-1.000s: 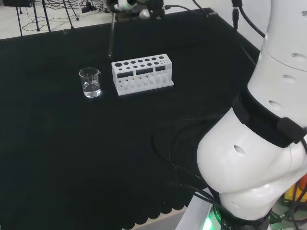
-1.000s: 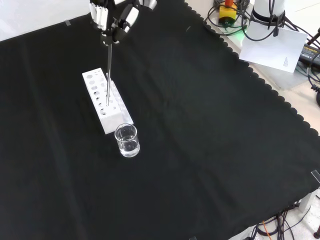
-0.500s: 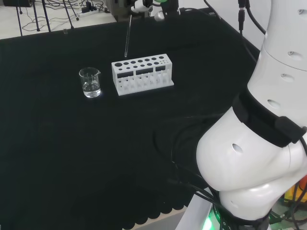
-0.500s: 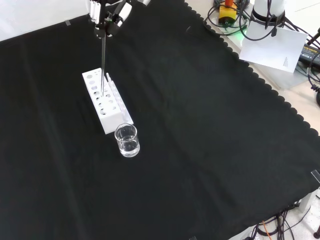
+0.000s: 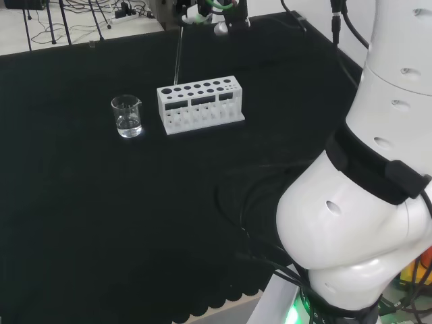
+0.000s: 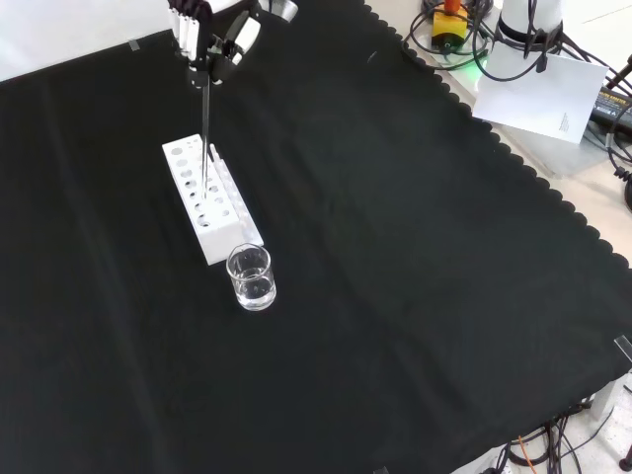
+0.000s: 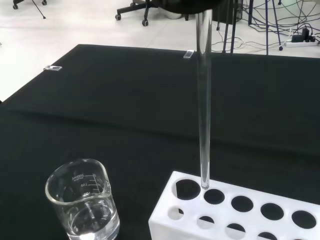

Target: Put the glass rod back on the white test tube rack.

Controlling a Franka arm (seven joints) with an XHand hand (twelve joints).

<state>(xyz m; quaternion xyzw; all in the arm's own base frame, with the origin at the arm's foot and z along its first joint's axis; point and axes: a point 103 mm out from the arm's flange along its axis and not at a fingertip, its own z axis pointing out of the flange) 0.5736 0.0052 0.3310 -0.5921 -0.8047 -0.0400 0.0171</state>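
Observation:
My hand is curled round the top of a clear glass rod, which hangs upright from it. In the head view the hand sits at the far edge and the rod points down at the rack's far left holes. The white test tube rack stands on the black cloth. In the wrist view the rod ends just above the rack, between two holes of its far row, its tip close to the top plate.
A small glass beaker with a little clear liquid stands close to the rack's end. Black cloth spreads widely around both. The arm's white links fill the head view's right side.
The hand has carried the rod from beside the rack's beaker end to over the rack's holes, and then lowered it a little.

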